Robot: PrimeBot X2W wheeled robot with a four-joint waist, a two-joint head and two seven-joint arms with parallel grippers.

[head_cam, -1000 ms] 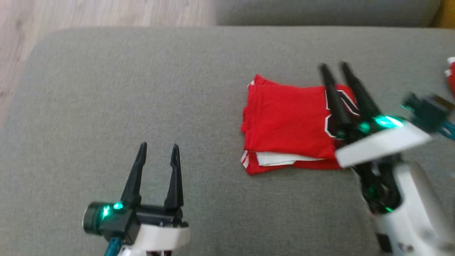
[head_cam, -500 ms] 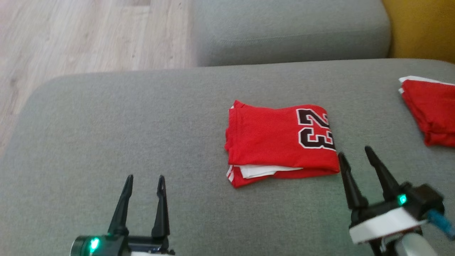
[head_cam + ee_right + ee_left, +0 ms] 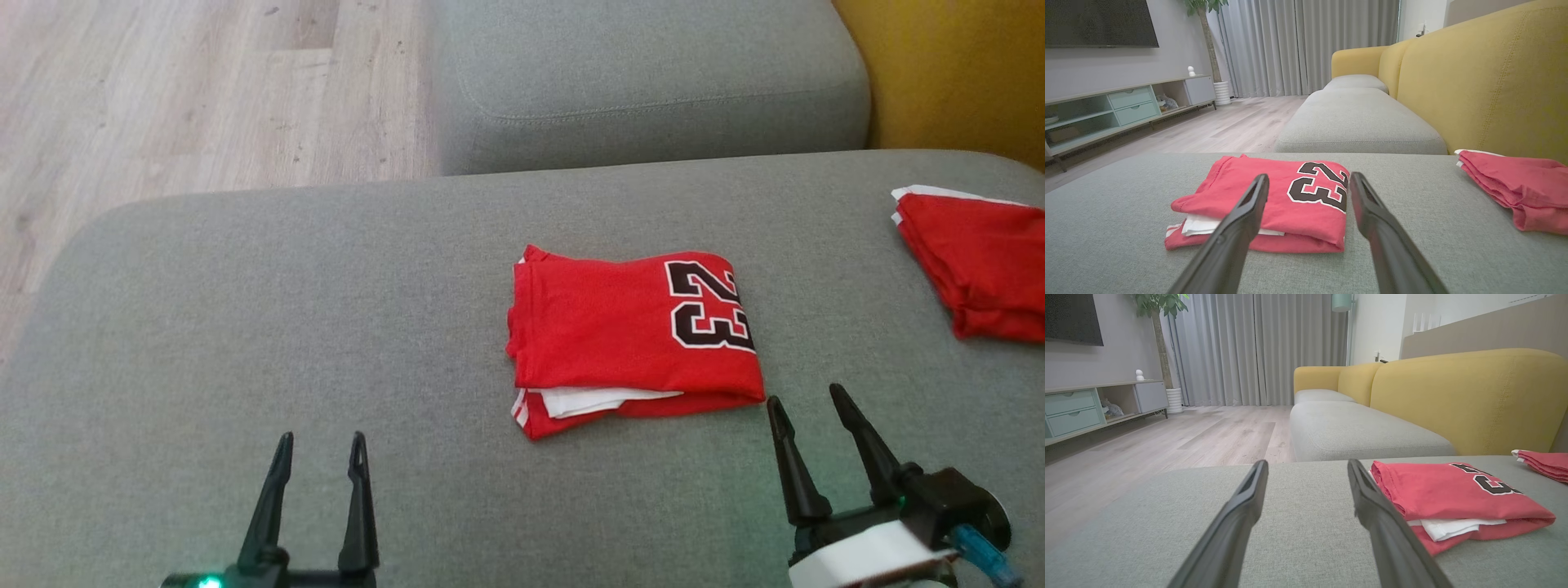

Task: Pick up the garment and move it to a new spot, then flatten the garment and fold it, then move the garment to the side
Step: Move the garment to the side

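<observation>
I am seeing the folded red shirt (image 3: 633,335) lying flat on the grey sofa seat (image 3: 245,327), a little right of the middle, with its black number 23 facing up. My left gripper (image 3: 322,441) is hovering well to the left of it, fingers wide apart and holding nothing. My right gripper (image 3: 804,396) is pointing just beside the shirt's near right corner, also spread wide and empty. Another red cloth (image 3: 980,269) is lying at the far right.

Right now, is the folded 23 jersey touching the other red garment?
Apart. The head view shows bare grey cushion between the folded jersey and the other red garment.
</observation>
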